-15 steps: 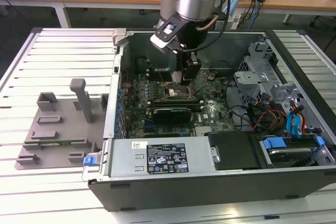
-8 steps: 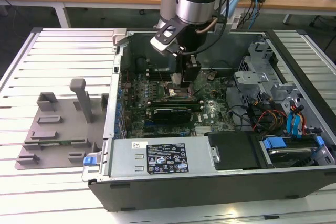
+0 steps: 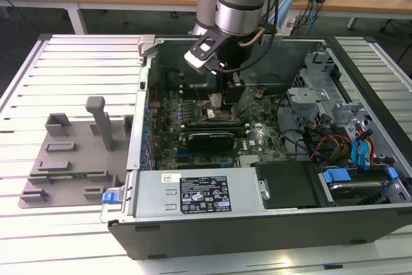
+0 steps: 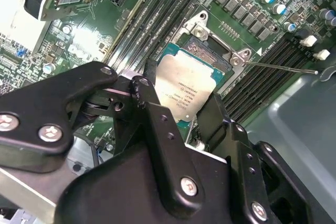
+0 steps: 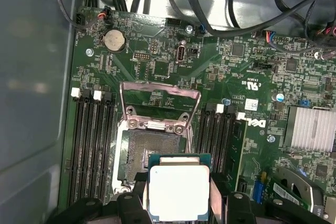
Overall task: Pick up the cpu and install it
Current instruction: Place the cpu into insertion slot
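Note:
The cpu, a small square chip with a silvery-white top and green edge, is held between two black fingers; my gripper is shut on it. In the first wrist view it hangs over the near edge of the black socket, whose metal frame stands folded open. In the second wrist view the cpu sits over the socket's frame, gripper closed on its sides. Whether chip and socket touch I cannot tell. In the exterior view the gripper reaches down into the open computer case.
Memory slots flank the socket on both sides. A thin metal lever lies beside the socket. A silver heatsink and cable bundles sit nearby. A grey fixture plate with upright posts lies at the exterior view's left of the case.

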{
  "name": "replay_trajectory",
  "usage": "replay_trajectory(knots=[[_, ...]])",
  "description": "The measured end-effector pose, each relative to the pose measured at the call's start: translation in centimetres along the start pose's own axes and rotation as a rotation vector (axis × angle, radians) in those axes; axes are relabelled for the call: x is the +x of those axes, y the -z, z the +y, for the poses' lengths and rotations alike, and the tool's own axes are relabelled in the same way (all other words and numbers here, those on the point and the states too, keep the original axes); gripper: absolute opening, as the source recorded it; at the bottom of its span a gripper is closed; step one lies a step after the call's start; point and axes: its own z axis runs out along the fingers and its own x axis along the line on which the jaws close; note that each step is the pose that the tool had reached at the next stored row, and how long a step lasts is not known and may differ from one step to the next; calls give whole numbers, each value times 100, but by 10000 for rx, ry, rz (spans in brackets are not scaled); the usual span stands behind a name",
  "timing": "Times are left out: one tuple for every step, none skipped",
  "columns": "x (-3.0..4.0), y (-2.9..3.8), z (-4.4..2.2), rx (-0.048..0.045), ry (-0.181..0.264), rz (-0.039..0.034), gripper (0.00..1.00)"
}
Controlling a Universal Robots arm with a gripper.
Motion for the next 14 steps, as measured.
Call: replay_trajectory(knots=[[0, -11, 0, 0, 0, 0, 55], [1, -17, 1, 0, 0, 0, 55], [1, -28, 1, 0, 0, 0, 55], [2, -41, 2, 0, 0, -1, 55], [3, -55, 2, 0, 0, 0, 55], [5, -71, 3, 0, 0, 0, 55], [14, -92, 4, 1, -2, -1, 55], [24, -102, 7, 1, 0, -1, 55], [48, -116, 10, 0, -1, 0, 55], [70, -125, 13, 0, 0, 1, 55], [92, -138, 16, 1, -7, -1, 55], [100, -151, 18, 1, -61, 3, 55], [102, -162, 19, 6, -182, 8, 55], [103, -183, 19, 16, -476, 19, 55]])
